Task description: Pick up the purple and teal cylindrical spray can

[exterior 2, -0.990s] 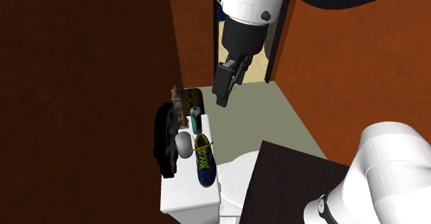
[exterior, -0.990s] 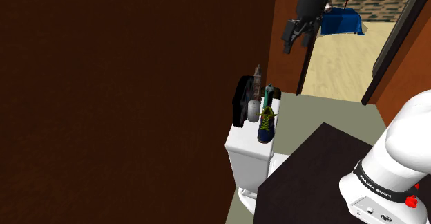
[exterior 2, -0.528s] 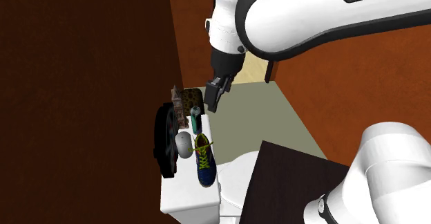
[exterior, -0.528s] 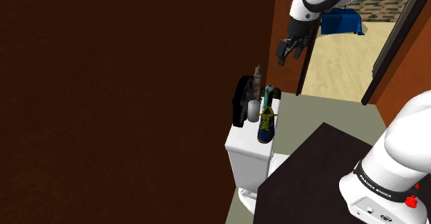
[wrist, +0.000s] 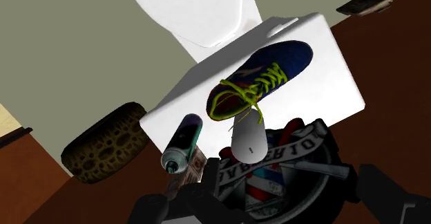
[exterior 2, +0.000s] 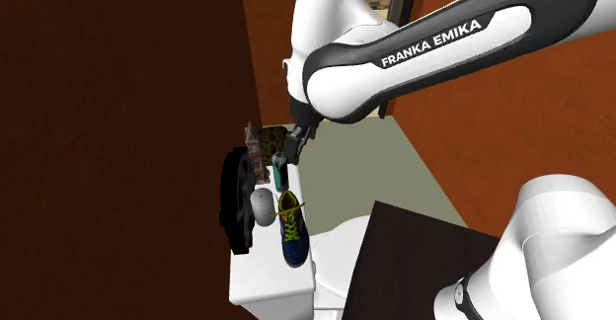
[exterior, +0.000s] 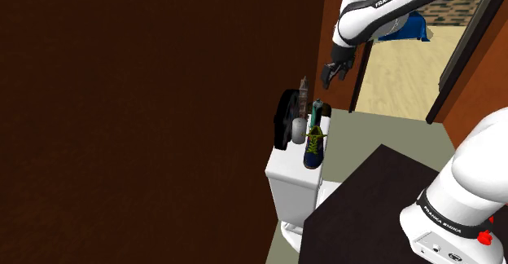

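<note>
1. Over the last second the gripper (exterior: 332, 69) has been brought down from the doorway toward the tank (exterior: 286, 177). In the shoulder view it is now placed at 1 o'clock from the can (exterior: 318, 110), near but not touching.
2. The can is stood upright at the tank's far end. The shoe (exterior: 315, 147) lies at 6 o'clock from it and a grey oval (exterior: 299, 129) just beside it at 7 o'clock. Nothing on the tank has been shifted.
3. In the wrist view the fingers (wrist: 394, 195) are seen apart, with nothing clasped; the can is seen ahead, nearer one finger than the other.
4. The approach is judged still under way. Centring over the can and a further descent are still needed, and the wheel (exterior: 285, 117) close behind could be knocked.
</note>
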{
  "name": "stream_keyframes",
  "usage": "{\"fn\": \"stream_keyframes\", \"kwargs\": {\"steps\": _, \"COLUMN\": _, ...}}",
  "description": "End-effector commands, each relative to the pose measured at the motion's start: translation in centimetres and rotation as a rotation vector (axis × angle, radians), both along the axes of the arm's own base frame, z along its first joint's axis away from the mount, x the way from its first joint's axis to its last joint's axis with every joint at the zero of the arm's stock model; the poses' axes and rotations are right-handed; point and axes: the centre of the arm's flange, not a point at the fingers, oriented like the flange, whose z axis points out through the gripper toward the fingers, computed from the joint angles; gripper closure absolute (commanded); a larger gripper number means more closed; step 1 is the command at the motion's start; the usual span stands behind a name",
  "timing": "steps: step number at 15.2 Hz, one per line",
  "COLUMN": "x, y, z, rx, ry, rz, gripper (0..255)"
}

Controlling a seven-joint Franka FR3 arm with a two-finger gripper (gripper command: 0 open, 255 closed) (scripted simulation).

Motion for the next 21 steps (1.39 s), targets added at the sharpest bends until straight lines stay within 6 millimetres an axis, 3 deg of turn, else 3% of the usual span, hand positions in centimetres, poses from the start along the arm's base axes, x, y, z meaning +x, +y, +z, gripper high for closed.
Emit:
{"fn": "stream_keyframes", "kwargs": {"steps": 1, "x": 1.1, "y": -1.2, "z": -1.9, "rx": -0.012, "ry": -0.005, "rz": 0.007, "gripper": 0}}
{"fn": "stream_keyframes", "kwargs": {"steps": 21, "x": 13.3, "y": -13.9, "z": -20.5, "rx": -0.117, "ry": -0.032, "rz": 0.065, "gripper": 0}}
